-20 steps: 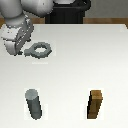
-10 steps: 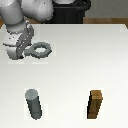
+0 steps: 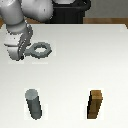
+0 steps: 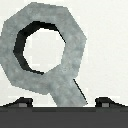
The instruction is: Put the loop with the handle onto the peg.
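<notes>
Hovering at the exterior view's left, the gripper (image 3: 22, 54) sits low over the loop with the handle (image 3: 41, 49) — fingers spread wide, straddling its handle, nothing clamped. Nearer the camera stands the peg (image 3: 34, 104) — then the wooden block (image 3: 95, 104), well apart.

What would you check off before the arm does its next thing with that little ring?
1. Gripper lined up over the handle of the loop with the handle: ok; the wrist view has the handle between both fingertips.
2. Loop lying flat on the table: ok.
3. Gripper closed on the handle: not yet.
4. Peg upright: ok.
5. Wooden block apart from the peg: ok.
</notes>
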Motion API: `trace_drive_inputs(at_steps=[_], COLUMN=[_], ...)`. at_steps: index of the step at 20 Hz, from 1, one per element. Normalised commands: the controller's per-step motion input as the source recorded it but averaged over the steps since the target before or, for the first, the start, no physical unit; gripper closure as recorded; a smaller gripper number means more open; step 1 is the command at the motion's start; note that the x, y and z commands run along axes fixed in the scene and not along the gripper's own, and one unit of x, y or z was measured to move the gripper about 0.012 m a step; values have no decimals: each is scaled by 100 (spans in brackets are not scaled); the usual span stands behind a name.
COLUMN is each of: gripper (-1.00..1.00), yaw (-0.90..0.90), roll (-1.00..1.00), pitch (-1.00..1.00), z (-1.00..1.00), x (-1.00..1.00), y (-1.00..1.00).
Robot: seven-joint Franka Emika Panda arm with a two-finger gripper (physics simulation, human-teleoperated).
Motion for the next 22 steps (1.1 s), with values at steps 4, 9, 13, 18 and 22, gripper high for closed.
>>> trace_drive_inputs(at_steps=[4, 9, 13, 18, 22], gripper=[-100, -100, 100, 100, 100], yaw=[8, 0, 0, 0, 0], roll=[0, 0, 0, 0, 0], pitch=[0, 0, 0, 0, 0], z=[0, 0, 0, 0, 0], x=[0, 0, 0, 0, 0], y=[25, 20, 0, 0, 0])
